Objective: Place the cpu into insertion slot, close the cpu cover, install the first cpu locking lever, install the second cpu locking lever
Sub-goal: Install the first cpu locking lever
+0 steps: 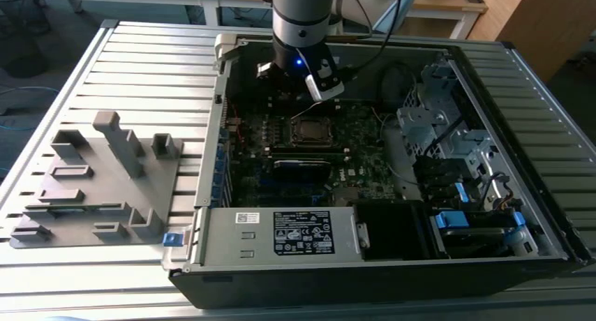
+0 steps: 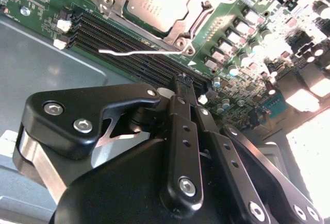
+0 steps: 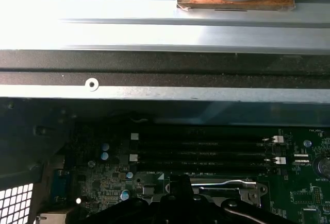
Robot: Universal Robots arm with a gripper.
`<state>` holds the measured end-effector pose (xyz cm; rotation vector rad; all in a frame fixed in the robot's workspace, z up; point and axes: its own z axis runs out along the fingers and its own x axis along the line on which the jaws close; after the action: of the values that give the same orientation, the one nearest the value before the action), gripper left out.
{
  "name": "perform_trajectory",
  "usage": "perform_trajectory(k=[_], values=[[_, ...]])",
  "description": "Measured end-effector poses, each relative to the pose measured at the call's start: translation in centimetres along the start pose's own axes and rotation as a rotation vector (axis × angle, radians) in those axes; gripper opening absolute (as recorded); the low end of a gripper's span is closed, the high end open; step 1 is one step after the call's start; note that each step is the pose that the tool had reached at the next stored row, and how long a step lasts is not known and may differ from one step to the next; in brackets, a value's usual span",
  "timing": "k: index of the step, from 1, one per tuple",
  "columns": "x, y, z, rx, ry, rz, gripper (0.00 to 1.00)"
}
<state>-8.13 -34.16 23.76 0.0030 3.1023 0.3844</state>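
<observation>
Arm [image 1: 300, 14] upright over the motherboard [image 1: 363, 143] — tool [image 2: 183, 82] closed empty, tip near the cpu cover [image 2: 193, 15]

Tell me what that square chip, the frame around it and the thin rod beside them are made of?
The cpu top looks like dull metal: matte silver-grey, soft sheen. The cpu cover seems stamped sheet metal, brighter, with sharp glints. The locking lever looks like bent steel wire, though glare leaves that open.
</observation>
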Motion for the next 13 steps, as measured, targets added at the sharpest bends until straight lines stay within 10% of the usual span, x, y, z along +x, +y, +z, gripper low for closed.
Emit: perform_trajectory(k=[13], values=[[-0.34,-0.01,0.02,0.0084,-0.0001,0.000,0.11]])
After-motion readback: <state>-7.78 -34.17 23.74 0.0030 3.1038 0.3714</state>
